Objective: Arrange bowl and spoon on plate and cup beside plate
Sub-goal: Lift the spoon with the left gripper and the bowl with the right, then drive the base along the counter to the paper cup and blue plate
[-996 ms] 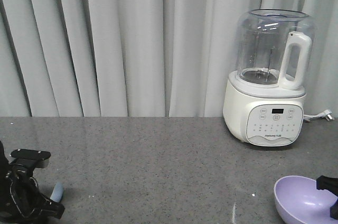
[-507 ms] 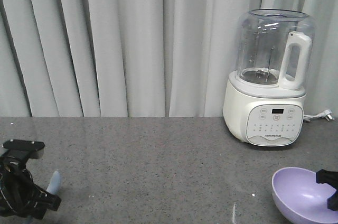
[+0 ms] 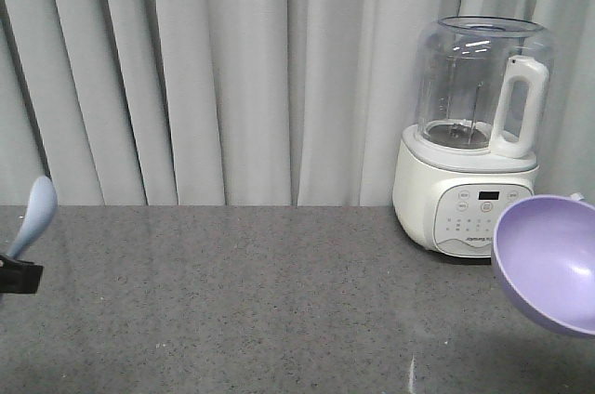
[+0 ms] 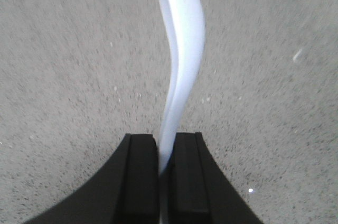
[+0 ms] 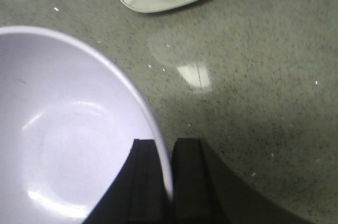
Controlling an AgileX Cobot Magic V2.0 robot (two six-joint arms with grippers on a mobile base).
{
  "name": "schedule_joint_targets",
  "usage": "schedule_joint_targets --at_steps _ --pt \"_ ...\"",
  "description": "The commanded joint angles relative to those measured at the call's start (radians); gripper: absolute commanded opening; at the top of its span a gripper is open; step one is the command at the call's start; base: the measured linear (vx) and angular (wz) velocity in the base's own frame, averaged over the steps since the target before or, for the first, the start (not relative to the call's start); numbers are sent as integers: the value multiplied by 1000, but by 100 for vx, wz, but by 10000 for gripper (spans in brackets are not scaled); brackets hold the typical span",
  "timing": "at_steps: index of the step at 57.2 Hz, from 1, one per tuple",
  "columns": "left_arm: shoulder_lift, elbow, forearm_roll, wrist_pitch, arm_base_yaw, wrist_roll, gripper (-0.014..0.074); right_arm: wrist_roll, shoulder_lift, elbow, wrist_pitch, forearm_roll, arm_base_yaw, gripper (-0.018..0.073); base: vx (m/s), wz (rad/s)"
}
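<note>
Change: both arms have risen since half a second ago, carrying the spoon and the bowl higher above the grey counter
Left gripper: clenched on the spoon's handle, a black finger pressed to each side
Spoon: clear of the counter at the far left of the front view, scoop uppermost and tilted
Right gripper: clamped on the bowl's rim, one finger inside and one outside
Bowl: off the counter at the right edge, tipped so its hollow faces the front camera, overlapping the base of the white blender in that view
Backdrop: pale pleated curtain
</note>
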Motion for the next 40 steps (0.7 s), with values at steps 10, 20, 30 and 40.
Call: schedule_joint_targets --at_steps 10,20,30,40 --pt "-207 -11 -13 -109 -4 -19 -3 -104 -262 -31 -48 29 73 -10 0 0" --pt "-341 64 -9 -146 -4 -45 -1 -114 -370 -28 -39 23 112 -10 0 0" --pt "-429 106 -10 -167 -4 -45 0 -118 -453 43 -75 25 131 -10 0 0" --pt "-439 106 -10 -162 -4 -45 0 -118 -471 74 -86 27 131 -8 0 0"
